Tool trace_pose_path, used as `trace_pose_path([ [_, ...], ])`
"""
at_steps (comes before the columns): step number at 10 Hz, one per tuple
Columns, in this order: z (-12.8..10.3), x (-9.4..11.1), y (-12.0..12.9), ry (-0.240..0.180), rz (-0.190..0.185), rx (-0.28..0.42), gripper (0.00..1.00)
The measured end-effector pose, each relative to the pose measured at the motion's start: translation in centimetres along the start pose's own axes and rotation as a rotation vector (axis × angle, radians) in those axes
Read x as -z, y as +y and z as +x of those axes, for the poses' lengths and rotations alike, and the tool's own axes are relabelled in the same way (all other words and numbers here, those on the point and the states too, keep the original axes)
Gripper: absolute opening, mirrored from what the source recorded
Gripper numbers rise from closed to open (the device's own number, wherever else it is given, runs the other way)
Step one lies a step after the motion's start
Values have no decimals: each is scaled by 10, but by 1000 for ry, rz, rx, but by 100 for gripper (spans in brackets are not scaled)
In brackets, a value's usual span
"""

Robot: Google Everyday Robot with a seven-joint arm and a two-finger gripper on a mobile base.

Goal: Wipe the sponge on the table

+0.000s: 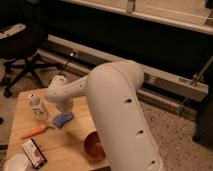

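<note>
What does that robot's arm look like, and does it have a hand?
The arm is a thick, smooth, off-white tube with rounded joints and small dark dots along its shell; no cables show. It narrows to a rounded wrist. Its gripper, mostly hidden under that wrist, sits at the light-blue soft sponge on the pale-wood planked table.

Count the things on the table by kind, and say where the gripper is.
sponge: 1
bottle: 1
carrot: 1
bowl: 1
packet: 1
white round thing, cut off at the edge: 1
Total: 6
gripper: shut on the sponge, left half of the table.
</note>
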Motion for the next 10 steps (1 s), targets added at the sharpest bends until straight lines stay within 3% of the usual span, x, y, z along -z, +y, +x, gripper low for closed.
trace_pose_path([
  [6,-49,-3,-51,-20,69,-49,15],
  [10,-55,-6,-94,-4,101,-108,15],
])
